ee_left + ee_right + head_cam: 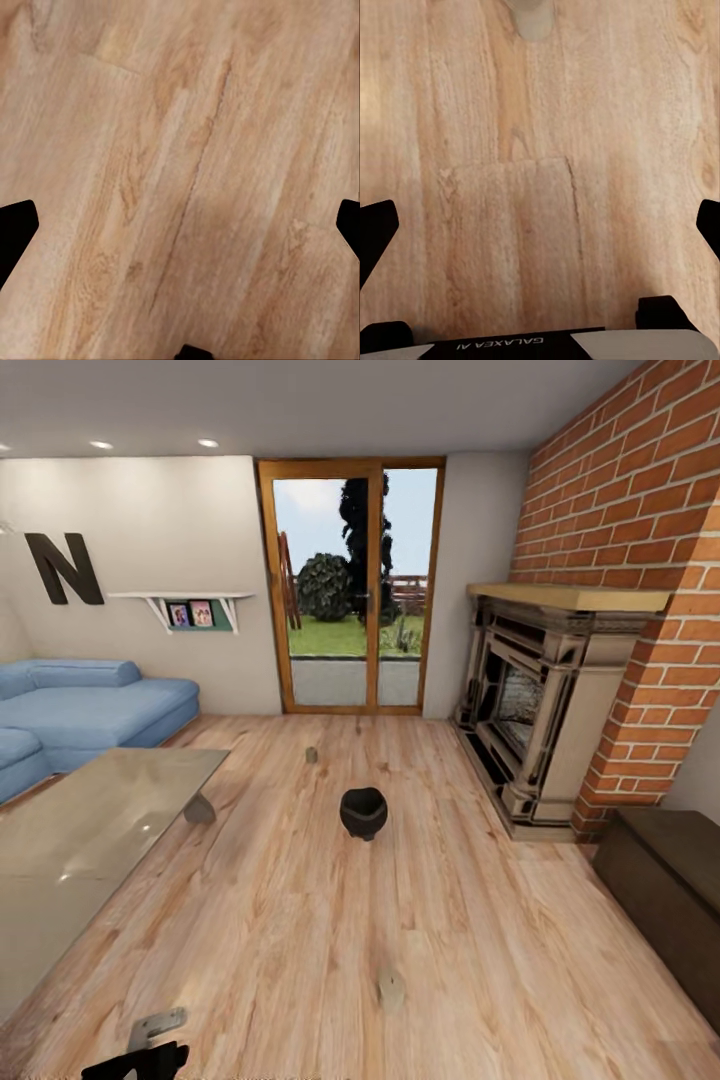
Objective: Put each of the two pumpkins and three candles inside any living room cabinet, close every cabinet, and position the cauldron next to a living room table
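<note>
The black cauldron (362, 812) stands on the wood floor mid-room, apart from the glass coffee table (100, 810) on the left. One pale candle (311, 754) stands beyond it toward the door, and another candle (391, 988) stands nearer me. That nearer candle (531, 15) also appears ahead of my right gripper (540, 232), which is open over bare floor. My left gripper (180, 225) is open too, with only planks below it. The dark-brown cabinet (670, 890) sits low at the right, its front shut as far as I can see. The pumpkins are out of view.
A blue sofa (90, 710) lines the left wall behind the table. A stone fireplace (540, 710) in a brick wall stands at the right, just beyond the cabinet. Glass doors (350, 590) close off the far end. Part of my left arm (150, 1050) shows at the bottom.
</note>
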Controlling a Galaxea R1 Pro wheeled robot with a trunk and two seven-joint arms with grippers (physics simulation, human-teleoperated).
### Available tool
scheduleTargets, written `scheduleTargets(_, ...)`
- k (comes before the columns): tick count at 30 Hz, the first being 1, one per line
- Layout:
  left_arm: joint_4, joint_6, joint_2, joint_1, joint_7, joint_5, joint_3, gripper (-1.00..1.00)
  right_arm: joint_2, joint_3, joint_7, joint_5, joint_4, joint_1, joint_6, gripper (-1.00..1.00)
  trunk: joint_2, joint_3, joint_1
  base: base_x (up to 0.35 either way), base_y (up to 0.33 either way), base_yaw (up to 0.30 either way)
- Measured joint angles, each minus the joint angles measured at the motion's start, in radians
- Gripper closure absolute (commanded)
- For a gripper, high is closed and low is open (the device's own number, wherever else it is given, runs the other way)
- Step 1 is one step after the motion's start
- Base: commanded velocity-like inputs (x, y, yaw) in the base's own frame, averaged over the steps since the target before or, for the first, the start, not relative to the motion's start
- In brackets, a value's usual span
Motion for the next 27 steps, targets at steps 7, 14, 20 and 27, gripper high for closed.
scheduleTargets(7, 0.0, -0.001, 0.0, 0.001, -0.025, -0.001, -0.006, -1.0, -0.001, 0.0, 0.0, 0.0, -0.001, 0.0, 0.001, -1.0, 0.0, -0.006, 0.0, 0.154, -0.063, 0.051)
scheduleTargets(14, 0.0, -0.002, -0.002, 0.001, -0.026, -0.002, -0.005, -1.0, -0.002, 0.0, 0.0, 0.0, -0.002, 0.0, 0.0, -1.0, 0.0, -0.006, -0.001, 0.3, 0.003, 0.004)
scheduleTargets(20, -0.001, -0.003, -0.002, 0.001, -0.024, -0.002, -0.004, -1.0, -0.001, 0.0, 0.0, -0.001, -0.002, 0.0, -0.014, -1.0, 0.0, -0.006, -0.001, 0.321, 0.091, 0.092)
scheduleTargets(27, -0.001, -0.003, -0.002, 0.001, -0.023, -0.002, -0.002, -1.0, -0.001, 0.0, 0.001, 0.0, -0.002, 0.0, -0.022, -1.0, 0.0, -0.006, -0.001, 0.312, 0.054, 0.216)
